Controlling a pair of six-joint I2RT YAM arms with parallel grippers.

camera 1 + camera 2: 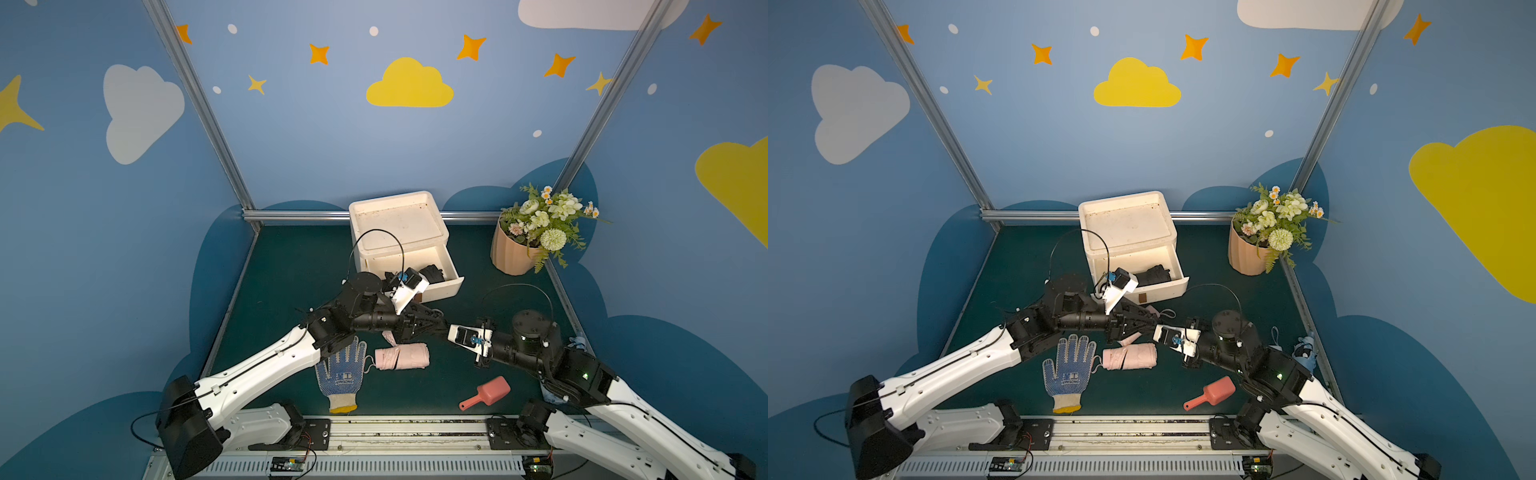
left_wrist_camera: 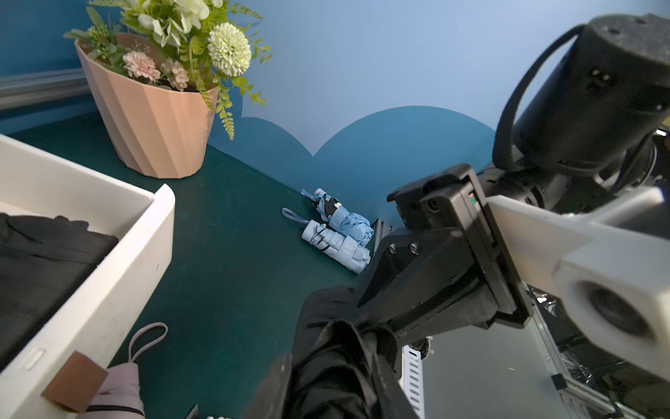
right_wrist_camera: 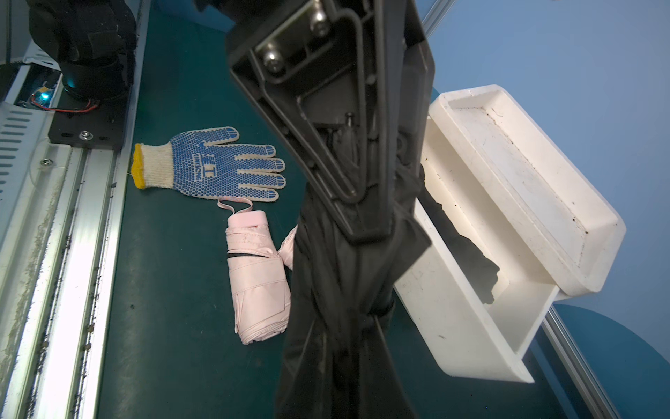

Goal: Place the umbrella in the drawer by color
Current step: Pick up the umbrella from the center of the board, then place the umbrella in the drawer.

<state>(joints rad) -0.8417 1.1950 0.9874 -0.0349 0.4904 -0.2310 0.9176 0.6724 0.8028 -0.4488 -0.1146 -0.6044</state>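
Note:
A folded black umbrella (image 2: 337, 348) (image 3: 337, 283) hangs above the mat, in front of the open drawer (image 1: 451, 268) of the white box (image 1: 399, 224). My left gripper (image 2: 333, 384) (image 1: 430, 320) is shut on one end of it. From the opposite side my right gripper (image 3: 344, 381) (image 1: 445, 328) is shut on the same umbrella. Another black umbrella (image 1: 432, 272) (image 3: 471, 261) lies inside the drawer. A pink umbrella (image 1: 403, 357) (image 3: 257, 279) lies on the mat under the arms, with a second pink one (image 2: 119, 391) partly hidden. Two light blue umbrellas (image 2: 337, 235) lie by the right wall.
A blue-dotted work glove (image 1: 340, 370) lies left of the pink umbrella. A red scoop (image 1: 486, 397) is near the front rail. A flower pot (image 1: 515, 253) stands in the back right corner. Walls enclose the mat on three sides.

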